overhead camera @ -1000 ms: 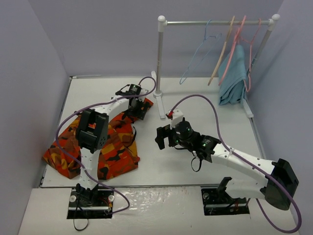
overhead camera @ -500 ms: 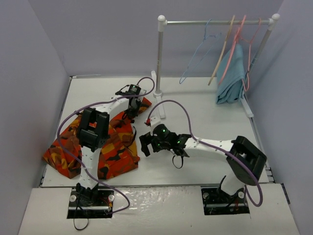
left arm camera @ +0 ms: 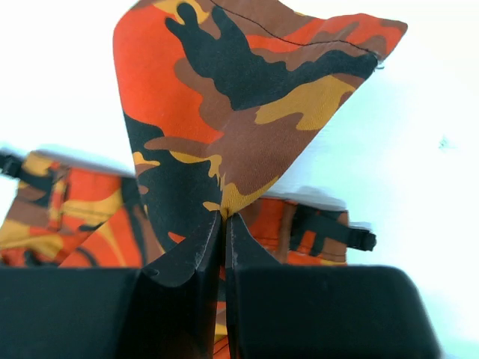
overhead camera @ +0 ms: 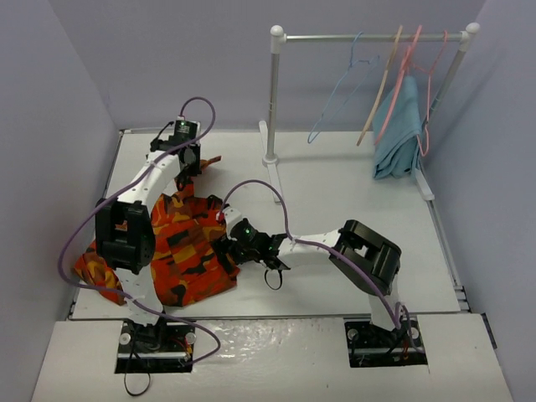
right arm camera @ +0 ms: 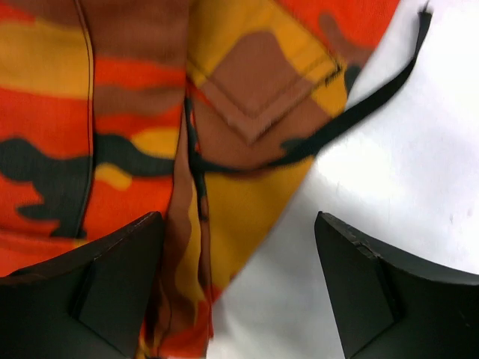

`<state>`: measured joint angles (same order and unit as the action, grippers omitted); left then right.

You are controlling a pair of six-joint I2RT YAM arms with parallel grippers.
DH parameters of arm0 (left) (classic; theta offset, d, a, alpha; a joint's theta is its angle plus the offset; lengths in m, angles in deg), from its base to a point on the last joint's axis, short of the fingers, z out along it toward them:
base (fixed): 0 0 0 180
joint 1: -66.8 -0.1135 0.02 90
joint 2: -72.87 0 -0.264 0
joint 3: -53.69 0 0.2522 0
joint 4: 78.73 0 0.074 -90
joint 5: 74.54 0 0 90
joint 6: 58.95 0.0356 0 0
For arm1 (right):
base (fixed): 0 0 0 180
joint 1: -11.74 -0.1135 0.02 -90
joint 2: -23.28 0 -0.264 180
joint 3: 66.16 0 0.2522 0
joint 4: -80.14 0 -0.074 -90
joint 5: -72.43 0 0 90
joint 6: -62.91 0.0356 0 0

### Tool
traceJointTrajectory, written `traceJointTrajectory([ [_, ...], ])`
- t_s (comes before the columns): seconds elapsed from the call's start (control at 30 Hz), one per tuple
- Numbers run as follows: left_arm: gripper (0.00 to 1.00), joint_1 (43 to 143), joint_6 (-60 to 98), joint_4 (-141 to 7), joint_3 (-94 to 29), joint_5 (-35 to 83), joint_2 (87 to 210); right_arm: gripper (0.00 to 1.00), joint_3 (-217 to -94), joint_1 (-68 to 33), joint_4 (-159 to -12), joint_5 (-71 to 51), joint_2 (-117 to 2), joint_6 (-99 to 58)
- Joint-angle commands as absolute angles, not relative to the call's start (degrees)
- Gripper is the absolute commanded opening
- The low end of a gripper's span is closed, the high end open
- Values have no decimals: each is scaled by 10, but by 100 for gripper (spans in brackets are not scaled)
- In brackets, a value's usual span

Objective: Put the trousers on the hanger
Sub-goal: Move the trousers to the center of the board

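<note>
The camouflage trousers (overhead camera: 180, 247) lie crumpled at the front left of the table. My left gripper (overhead camera: 194, 167) is shut on one corner of them and holds it up toward the back left. In the left wrist view the fabric (left arm camera: 247, 97) fans out from the closed left gripper (left arm camera: 224, 218). My right gripper (overhead camera: 224, 249) is low at the trousers' right edge. It stands open (right arm camera: 239, 299), straddling the hem of the trousers (right arm camera: 150, 112) and a black strap (right arm camera: 359, 105). The light-blue wire hanger (overhead camera: 339, 92) hangs on the rail at the back right, far from both grippers.
The rail (overhead camera: 368, 38) also carries a tan wooden hanger (overhead camera: 378, 92) and a pink hanger (overhead camera: 400, 79) with a teal cloth (overhead camera: 398, 134). The rack's left post (overhead camera: 273, 100) stands on its foot behind the right arm. Purple walls close in on the left, back and right.
The left gripper shut on a trouser corner and lifted it up and back to the left. The right arm swung left across the table to the trousers' right edge, its jaws narrowing a little.
</note>
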<state>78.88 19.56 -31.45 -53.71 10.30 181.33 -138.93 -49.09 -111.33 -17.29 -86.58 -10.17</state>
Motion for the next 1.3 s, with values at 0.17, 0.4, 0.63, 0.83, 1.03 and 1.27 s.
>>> traceJointTrajectory([
  [0.17, 0, 741, 156, -275, -526, 88, 1721, 34, -1382, -490, -1159, -162, -877, -113],
  [0.4, 0, 701, 157, -239, -583, 91, 1686, 0, -1372, -465, -1106, -225, -787, -148],
  [0.63, 0, 636, 158, -186, -698, 90, 1665, 0, -1380, -384, -969, -308, -622, -179],
  [0.83, 0, 563, 115, -154, -822, 138, 1662, 0, -1412, -341, -820, -412, -419, -190],
  [1.03, 0, 562, 79, -135, -933, 191, 1700, 0, -1461, -325, -741, -514, -341, -176],
  [1.27, 0, 556, 68, -189, -794, 130, 1633, 0, -1483, -299, -628, -619, -312, -112],
])
